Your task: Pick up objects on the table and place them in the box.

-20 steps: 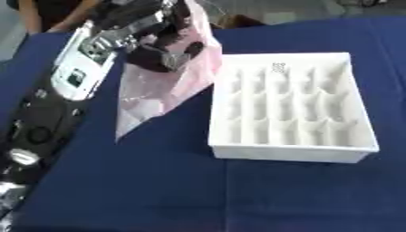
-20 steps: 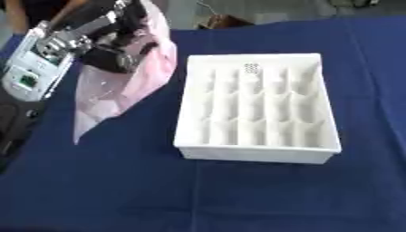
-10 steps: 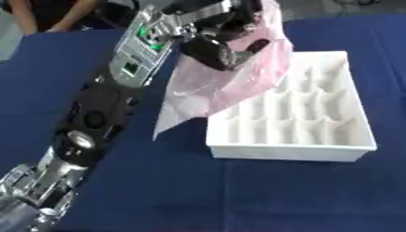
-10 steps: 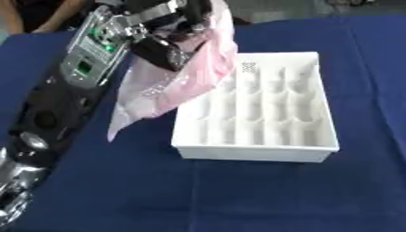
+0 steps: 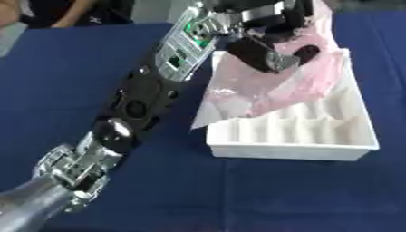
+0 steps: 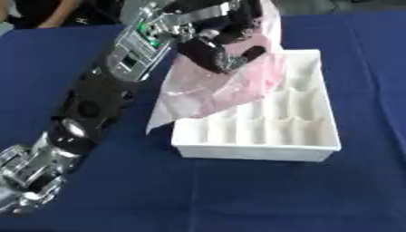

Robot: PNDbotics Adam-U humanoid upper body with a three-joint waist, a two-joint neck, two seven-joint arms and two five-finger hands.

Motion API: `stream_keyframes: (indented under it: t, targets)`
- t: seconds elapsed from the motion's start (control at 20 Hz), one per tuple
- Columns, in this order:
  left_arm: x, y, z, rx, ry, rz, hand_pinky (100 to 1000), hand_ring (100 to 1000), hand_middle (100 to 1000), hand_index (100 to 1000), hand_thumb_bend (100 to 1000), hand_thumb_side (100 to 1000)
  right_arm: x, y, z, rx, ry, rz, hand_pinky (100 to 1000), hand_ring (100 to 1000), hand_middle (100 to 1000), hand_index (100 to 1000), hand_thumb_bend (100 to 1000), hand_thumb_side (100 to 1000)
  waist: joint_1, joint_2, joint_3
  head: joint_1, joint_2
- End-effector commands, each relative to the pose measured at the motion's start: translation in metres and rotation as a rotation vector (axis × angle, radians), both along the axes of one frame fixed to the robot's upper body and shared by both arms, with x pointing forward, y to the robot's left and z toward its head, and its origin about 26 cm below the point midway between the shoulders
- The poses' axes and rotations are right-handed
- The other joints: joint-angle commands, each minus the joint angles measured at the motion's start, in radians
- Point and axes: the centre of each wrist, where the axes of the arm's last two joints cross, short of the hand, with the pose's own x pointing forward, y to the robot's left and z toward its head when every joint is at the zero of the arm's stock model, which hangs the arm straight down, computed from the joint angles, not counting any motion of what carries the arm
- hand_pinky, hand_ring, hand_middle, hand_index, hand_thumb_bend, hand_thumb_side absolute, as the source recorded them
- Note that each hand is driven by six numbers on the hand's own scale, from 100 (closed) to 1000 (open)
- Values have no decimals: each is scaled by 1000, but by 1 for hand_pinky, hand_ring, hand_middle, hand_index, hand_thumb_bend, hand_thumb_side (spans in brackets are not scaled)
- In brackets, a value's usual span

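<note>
Pink plastic bag (image 5: 269, 86) pinched in left robot hand (image 5: 266, 43), held in the air above white box (image 6: 321, 149)'s back-left part, seemingly.

fingers (image 5: 273, 56) of left hand (image 5: 262, 43): curled on bag | bag (image 5: 269, 86): hangs under fingers, over box's left part | box (image 5: 349, 147): below and right of fingers, on worktop (image 5: 71, 72)

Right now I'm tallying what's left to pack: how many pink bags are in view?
1: the pink bag hangs from the left hand over the white box. More could be hidden behind it.
</note>
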Motion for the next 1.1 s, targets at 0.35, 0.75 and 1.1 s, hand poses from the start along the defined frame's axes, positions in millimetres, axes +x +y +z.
stream_keyframes:
  t: [0.35,0.75,1.1]
  targets:
    - [14,-17,-7,48,-128,-49,100,100,100,100,100,279,0,3,9,-6,-39,14,514,655,774,957,100,717,-12,-8,-11,21,-1]
    - [18,-18,-14,-8,-271,-48,167,348,504,561,194,547,0,3,9,-5,-44,14,515,654,774,957,100,713,-12,-7,-12,9,-1]
    - [21,-20,-23,158,-362,-47,766,882,912,900,166,710,0,4,10,-5,-46,17,514,653,774,957,100,709,-11,-7,-14,9,-1]
